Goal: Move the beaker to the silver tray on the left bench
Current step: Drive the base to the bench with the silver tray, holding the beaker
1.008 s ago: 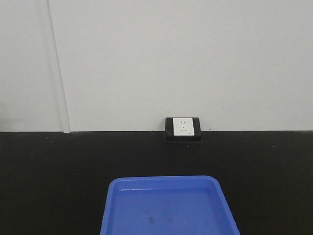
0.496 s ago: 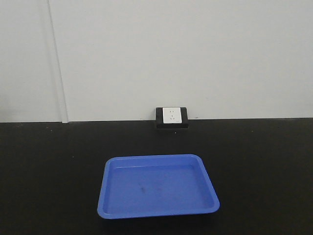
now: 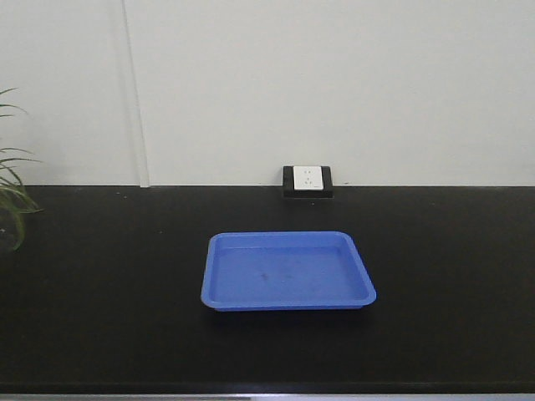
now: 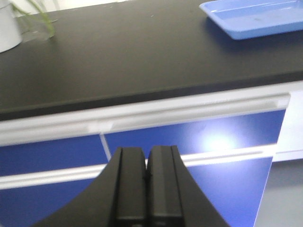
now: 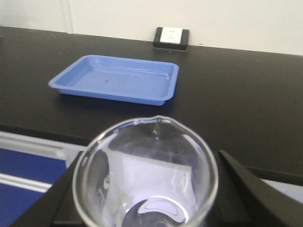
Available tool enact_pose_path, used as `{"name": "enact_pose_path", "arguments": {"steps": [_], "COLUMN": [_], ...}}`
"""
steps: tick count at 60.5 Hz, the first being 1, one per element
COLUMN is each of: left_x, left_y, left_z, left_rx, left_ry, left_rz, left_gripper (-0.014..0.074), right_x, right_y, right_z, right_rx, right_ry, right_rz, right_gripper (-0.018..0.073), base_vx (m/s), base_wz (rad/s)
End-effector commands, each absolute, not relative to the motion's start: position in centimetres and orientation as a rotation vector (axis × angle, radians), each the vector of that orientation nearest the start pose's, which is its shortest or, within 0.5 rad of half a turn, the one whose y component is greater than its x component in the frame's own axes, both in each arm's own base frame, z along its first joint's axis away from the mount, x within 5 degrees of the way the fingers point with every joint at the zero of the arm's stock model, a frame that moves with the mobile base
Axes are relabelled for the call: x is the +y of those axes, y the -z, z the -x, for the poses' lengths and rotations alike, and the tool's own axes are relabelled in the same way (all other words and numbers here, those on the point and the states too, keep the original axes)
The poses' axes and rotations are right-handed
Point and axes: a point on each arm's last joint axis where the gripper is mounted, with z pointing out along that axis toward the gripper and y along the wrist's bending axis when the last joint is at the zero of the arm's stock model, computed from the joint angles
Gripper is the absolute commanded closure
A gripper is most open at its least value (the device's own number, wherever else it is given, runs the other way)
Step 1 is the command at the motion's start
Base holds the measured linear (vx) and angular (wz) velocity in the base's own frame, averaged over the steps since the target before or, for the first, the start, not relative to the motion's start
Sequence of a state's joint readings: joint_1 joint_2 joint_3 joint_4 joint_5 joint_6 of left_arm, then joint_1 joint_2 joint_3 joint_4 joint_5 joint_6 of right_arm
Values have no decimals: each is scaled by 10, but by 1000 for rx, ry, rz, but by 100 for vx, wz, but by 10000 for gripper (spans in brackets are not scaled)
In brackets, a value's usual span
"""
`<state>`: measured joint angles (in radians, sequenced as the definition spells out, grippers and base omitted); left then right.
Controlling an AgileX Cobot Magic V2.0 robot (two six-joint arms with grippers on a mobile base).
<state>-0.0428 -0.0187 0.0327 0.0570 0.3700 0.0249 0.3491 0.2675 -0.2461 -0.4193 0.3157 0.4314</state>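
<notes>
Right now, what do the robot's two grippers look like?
Both are matt black, with no markings or cables in view. The left gripper has two flat, square-ended fingers that widen into a flared black base. Of the right gripper only two angular black fingers show, either side of the beaker. The arms themselves are out of view.

My left claw [image 4: 146,189] sat with both fingers pressed flat together, nothing between them, pointing level and forward. My right claw [image 5: 144,203] gripped the beaker [image 5: 142,156] upright, dark fingers flanking the glass.
</notes>
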Motion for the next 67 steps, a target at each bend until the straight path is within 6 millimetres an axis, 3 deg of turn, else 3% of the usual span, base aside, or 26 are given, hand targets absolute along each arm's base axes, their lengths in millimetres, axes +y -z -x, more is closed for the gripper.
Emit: {"name": "enact_pose_path", "arguments": {"steps": [1,67], "left_x": [-1,-1], "left_y": [-170,-170], "left_z": [-54,-54], "left_rx": [1802,1802], "left_ry": [-32,-32], "left_rz": [-102,-102], "left_gripper": [595,595], "right_x": [17,17], "right_y": [-270,-270], "right_z": [-75,-75], "right_rx": [1685,1684], "right_ry": [-168,-169], "right_rz": [218,218], "right_gripper": [570,570], "base_vx": [-33,-33], "base_wz": [23,45]}}
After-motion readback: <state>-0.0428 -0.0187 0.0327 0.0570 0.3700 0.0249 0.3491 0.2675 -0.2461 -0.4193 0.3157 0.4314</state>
